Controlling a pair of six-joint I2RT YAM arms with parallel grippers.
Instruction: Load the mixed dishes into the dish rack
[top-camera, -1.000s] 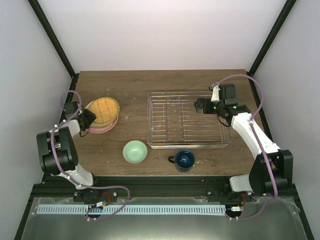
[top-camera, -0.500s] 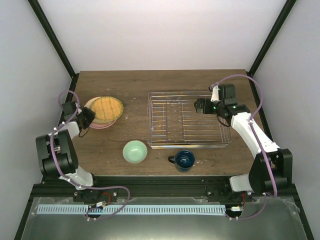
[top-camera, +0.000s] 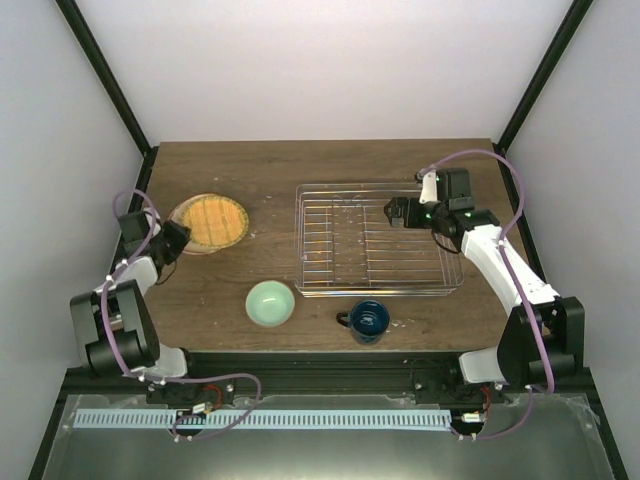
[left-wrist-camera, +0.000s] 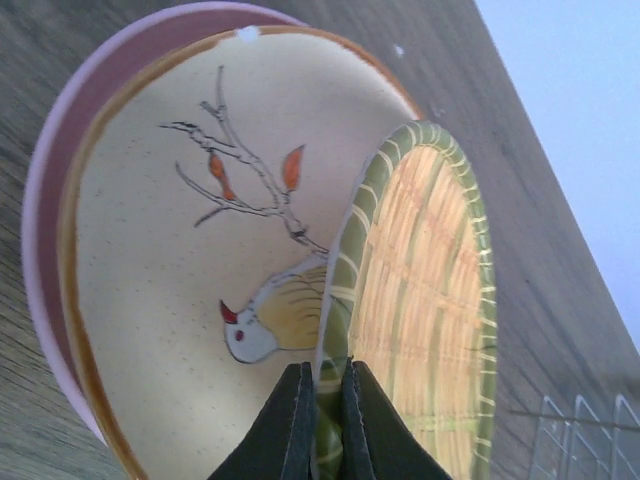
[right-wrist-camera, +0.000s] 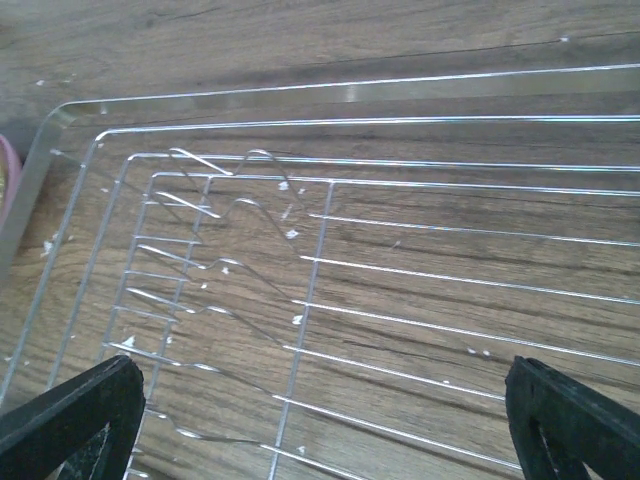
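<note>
My left gripper (top-camera: 176, 240) is shut on the near rim of the orange-yellow plate (top-camera: 212, 220). In the left wrist view the fingers (left-wrist-camera: 290, 425) pinch that rim, and the orange-yellow plate (left-wrist-camera: 430, 300) is tilted up off the cream plate (left-wrist-camera: 170, 260) with its bird and branch pattern. The cream plate lies in the pink plate (left-wrist-camera: 45, 200). The mint-green bowl (top-camera: 270, 303) and dark blue mug (top-camera: 368, 321) stand near the front edge. My right gripper (top-camera: 400, 212) is open and empty over the dish rack (top-camera: 300, 240), whose wires and tines (right-wrist-camera: 230, 250) fill the right wrist view.
The rack sits right of centre on the brown wooden table (top-camera: 270, 175). The mug stands just in front of the rack's near side. Black frame posts rise at the back corners.
My left gripper has risen with the orange-yellow plate's rim in it. The plate now covers the pink plate from above. The right arm has hardly moved.
</note>
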